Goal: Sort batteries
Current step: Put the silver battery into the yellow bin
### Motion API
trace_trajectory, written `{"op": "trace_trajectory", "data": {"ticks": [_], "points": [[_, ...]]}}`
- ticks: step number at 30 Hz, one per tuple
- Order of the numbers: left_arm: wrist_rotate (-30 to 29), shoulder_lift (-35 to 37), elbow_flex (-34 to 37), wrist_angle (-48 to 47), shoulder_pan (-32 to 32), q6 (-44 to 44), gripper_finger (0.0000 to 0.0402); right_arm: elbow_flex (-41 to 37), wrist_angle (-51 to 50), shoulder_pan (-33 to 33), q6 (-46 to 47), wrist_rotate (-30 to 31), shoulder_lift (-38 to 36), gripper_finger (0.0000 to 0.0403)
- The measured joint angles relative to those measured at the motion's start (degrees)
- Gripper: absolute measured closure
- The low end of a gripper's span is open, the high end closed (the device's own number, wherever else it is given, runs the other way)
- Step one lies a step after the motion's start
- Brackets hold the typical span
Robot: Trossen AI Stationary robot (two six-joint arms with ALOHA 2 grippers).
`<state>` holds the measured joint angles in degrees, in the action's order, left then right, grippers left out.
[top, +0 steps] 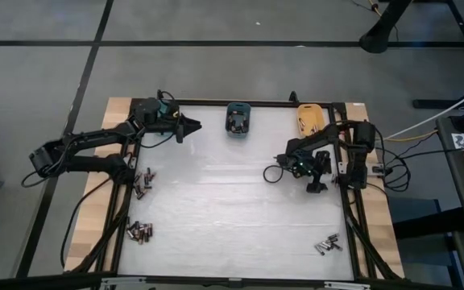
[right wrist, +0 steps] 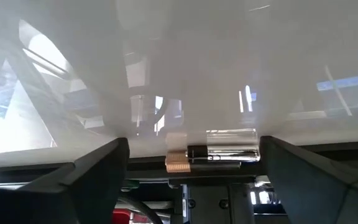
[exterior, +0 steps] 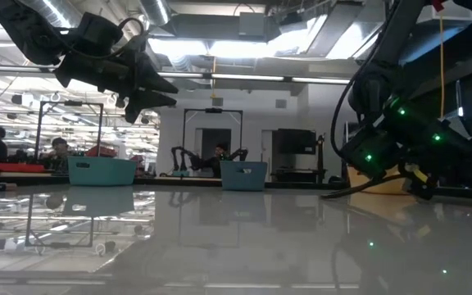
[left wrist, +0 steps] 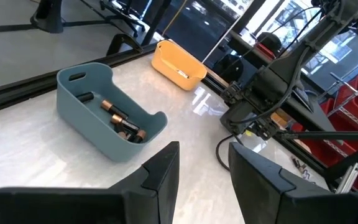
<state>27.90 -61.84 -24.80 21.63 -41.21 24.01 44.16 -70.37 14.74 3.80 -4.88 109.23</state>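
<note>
Loose batteries lie on the white table in three small heaps: at the left edge (top: 142,184), near the front left (top: 139,232) and at the front right (top: 327,242). More batteries (left wrist: 122,122) lie in the teal bin (top: 238,118) at the far edge. My left gripper (left wrist: 204,180) hovers open and holds nothing, just left of that bin (left wrist: 104,112) and pointing toward it; it also shows from above (top: 190,126). My right gripper (right wrist: 194,168) stands wide open low over the table's right side (top: 316,185), also holding nothing.
An orange bin (top: 310,117) stands at the far edge, right of the teal one. A dark bar with a tan end (right wrist: 194,158) lies at the table's edge ahead of my right fingers; what it is I cannot tell. The black frame (top: 349,201) borders the table.
</note>
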Motion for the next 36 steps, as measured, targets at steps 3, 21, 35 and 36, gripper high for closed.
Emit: {"op": "trace_trajectory", "data": {"ticks": [3,21,35,36], "points": [[0.0,0.0,0.0,0.0,0.0,-0.17,0.0273,-0.69,-0.09,0.02,0.53,0.06,-0.06,0.0042],[0.0,0.0,0.0,0.0,0.0,-1.53,0.0273,-3.45,0.42,-0.09,2.94,3.53,-0.11,0.0043],[0.0,-0.01,0.0,0.0,0.0,-1.68,0.0273,1.11,-0.41,-0.13,-1.4,9.6,0.22,0.0043],[0.0,0.0,0.0,0.0,0.0,-1.66,0.0273,1.32,-0.41,-0.13,-1.67,9.87,0.2,0.0043]]}}
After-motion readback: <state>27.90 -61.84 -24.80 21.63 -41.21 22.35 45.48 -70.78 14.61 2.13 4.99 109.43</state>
